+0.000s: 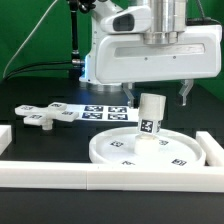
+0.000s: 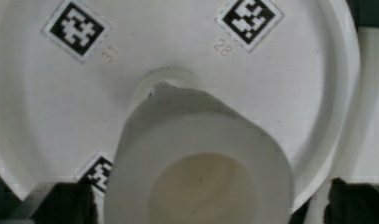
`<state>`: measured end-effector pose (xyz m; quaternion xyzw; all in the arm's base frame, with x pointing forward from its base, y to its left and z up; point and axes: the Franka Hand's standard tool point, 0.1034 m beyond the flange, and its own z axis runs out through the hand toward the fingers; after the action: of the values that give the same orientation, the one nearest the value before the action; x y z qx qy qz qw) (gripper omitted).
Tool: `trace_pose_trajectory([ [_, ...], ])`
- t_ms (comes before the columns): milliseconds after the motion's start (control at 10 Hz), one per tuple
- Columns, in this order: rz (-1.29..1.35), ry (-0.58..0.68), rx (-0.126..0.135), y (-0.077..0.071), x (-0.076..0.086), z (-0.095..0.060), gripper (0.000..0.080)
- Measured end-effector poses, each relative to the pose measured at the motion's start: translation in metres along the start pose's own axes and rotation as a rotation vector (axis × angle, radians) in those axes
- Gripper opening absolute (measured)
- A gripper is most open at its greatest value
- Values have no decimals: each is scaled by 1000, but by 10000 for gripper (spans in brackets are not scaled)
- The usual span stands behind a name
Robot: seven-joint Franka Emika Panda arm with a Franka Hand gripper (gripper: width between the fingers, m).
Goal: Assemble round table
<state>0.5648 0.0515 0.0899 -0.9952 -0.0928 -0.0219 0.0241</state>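
The large rimmed round disc (image 1: 120, 152) lies flat on the table near the front rail. The short thick post (image 1: 151, 116) stands on the disc's middle and leans a little toward the exterior view's right. My gripper (image 1: 158, 96) hangs just above it, open, with one finger on each side of the post's top and not touching it. In the wrist view the post (image 2: 204, 150) rises from the disc (image 2: 150, 40) between the two dark fingertips (image 2: 61, 202), with gaps on both sides. The flat cross-shaped piece (image 1: 45, 115) lies on the table at the exterior view's left.
The marker board (image 1: 105, 110) lies behind the disc. Long white border rails run along the front (image 1: 90, 177), the exterior view's right (image 1: 214, 150) and its left (image 1: 4, 140). The arm's white body (image 1: 150, 50) fills the space above the disc.
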Motion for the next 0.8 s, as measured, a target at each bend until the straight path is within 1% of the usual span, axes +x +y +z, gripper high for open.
trace_pose_trajectory([
  [200,-189,-2,0,2,-1,1,649],
  [400,-312,-2,0,2,-1,2,649],
  [500,-378,3,-9,1,-2,4,649],
  [700,-512,7,-16,2,-7,9,649],
  [800,-614,10,-24,2,-8,11,649],
])
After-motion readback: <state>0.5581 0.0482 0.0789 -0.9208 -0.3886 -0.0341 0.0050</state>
